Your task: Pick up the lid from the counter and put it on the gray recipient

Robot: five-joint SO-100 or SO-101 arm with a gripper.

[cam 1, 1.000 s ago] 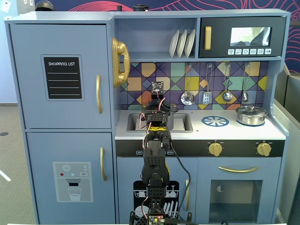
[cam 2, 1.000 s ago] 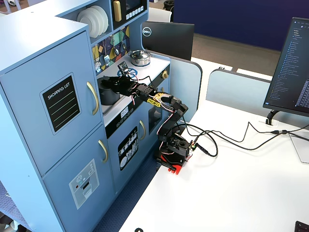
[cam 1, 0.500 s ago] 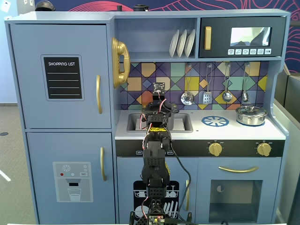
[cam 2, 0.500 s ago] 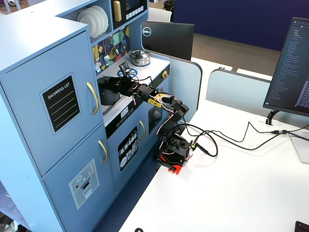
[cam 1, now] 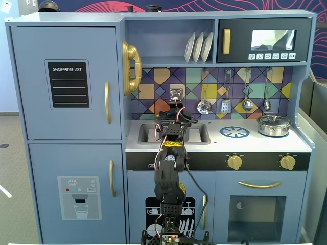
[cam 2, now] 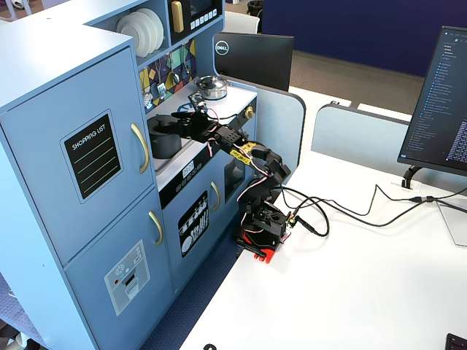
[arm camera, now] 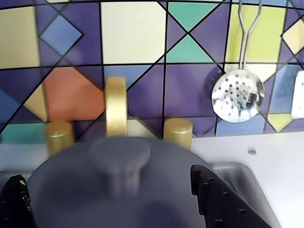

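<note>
Over the sink of the toy kitchen counter [cam 1: 214, 145], the black arm [cam 2: 248, 157] reaches out. Its claw [arm camera: 111, 202] is open around the lid's knob, one finger clear of it on each side. That lid sits on the gray recipient [cam 2: 164, 138], just before the gold tap [arm camera: 116, 107].

I read "SHOPPING LIST" in white capitals on the black chalkboard panel [cam 1: 68, 84] set in the upper fridge door of the toy kitchen, above blank ruled lines; the same panel [cam 2: 92, 155] shows those words from the side in a fixed view. The back of the dark monitor [cam 2: 254, 60] behind the kitchen carries a round "DELL" logo [cam 2: 222, 49]. Text fills the lit screen [cam 2: 443, 102] at the right, too small for me to read.
</note>
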